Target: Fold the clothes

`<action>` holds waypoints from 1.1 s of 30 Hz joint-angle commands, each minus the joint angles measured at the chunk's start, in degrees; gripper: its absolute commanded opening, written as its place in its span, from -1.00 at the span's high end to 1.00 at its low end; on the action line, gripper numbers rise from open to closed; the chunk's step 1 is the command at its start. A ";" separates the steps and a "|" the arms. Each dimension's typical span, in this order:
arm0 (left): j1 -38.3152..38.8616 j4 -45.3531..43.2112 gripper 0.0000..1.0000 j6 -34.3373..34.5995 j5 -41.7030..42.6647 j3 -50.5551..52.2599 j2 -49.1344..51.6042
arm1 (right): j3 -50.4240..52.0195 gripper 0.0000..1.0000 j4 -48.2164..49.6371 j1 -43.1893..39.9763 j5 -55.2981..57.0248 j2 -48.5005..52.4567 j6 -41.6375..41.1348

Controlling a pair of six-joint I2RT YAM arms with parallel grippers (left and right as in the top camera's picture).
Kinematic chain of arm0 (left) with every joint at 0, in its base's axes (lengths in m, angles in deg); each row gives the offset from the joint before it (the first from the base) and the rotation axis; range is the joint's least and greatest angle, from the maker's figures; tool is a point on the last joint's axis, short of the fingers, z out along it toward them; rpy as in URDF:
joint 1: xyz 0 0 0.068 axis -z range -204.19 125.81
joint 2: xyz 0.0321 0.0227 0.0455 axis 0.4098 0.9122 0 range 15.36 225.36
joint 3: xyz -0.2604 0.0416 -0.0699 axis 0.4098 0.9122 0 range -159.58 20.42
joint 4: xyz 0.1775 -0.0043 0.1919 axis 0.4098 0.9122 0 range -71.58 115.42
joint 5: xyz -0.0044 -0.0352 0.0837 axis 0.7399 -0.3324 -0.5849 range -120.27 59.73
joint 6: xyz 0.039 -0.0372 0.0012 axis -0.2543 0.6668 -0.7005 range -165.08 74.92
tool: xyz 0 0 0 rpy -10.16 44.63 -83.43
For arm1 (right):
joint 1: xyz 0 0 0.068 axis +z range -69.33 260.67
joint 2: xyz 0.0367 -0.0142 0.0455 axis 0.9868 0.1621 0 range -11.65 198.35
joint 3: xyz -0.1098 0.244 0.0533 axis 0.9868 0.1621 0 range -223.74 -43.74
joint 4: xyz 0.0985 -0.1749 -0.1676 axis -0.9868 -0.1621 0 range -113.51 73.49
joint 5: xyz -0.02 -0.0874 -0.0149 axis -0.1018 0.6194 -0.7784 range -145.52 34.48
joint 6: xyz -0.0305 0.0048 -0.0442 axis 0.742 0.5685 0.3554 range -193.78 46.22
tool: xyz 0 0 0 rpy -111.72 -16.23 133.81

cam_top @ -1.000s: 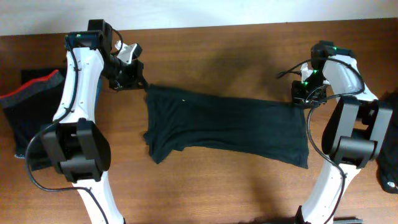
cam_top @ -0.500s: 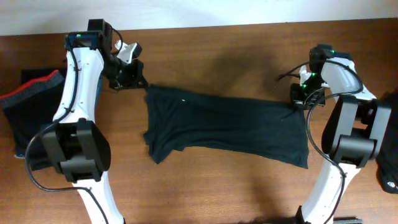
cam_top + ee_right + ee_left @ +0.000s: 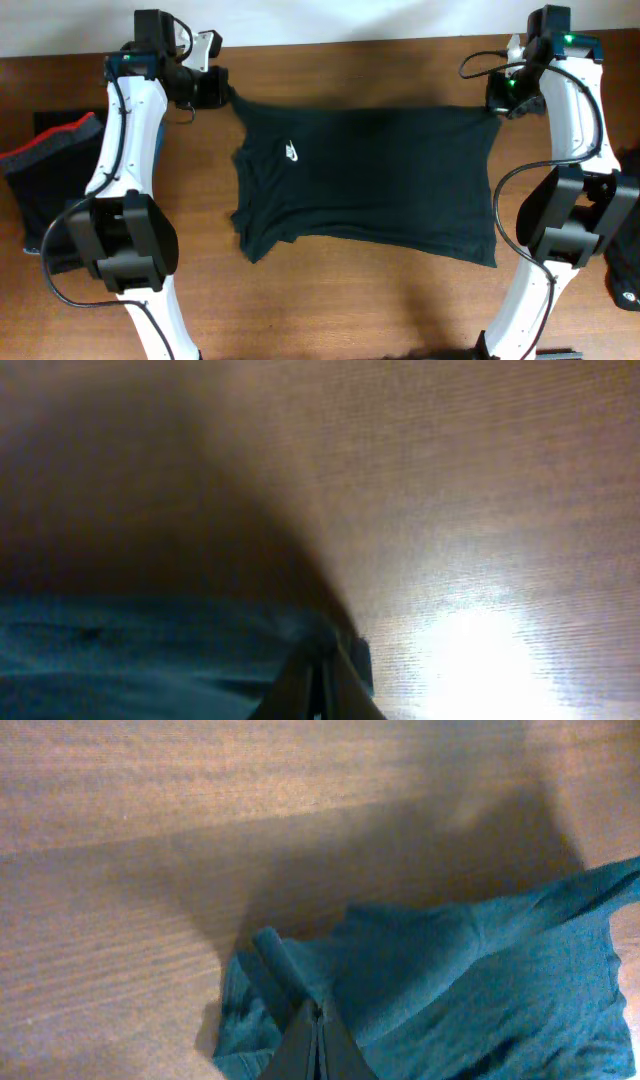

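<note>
A dark teal T-shirt (image 3: 365,180) with a small white logo lies spread across the middle of the wooden table. My left gripper (image 3: 226,92) is shut on its far left corner, seen as bunched teal cloth (image 3: 300,980) at my left fingertips (image 3: 318,1012). My right gripper (image 3: 497,108) is shut on its far right corner; the right wrist view shows dark cloth (image 3: 150,650) pinched at my fingertips (image 3: 322,655). The far edge is stretched between both grippers near the table's back.
A folded dark garment with a red band (image 3: 45,165) lies at the left edge. Another dark garment (image 3: 625,240) lies at the right edge. The table's back edge (image 3: 360,42) meets a white wall.
Both grippers moved toward the back of the table, pulling the shirt's far edge with them. The shirt unfolded from a narrow band into a wide spread, exposing the white logo.
</note>
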 commanded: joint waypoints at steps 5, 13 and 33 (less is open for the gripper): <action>2.29 11.19 0.99 0.68 -0.28 -0.39 -2.03 | -0.15 0.92 -7.17 0.04 0.52 -0.17 -0.22; 2.99 16.59 0.99 -0.81 -3.08 -0.39 -2.03 | 0.44 0.92 -13.29 0.04 0.55 -0.17 -0.22; 3.10 22.86 0.98 -2.32 -8.41 1.73 -1.95 | 8.87 0.91 -14.71 -0.02 6.80 -0.17 -0.22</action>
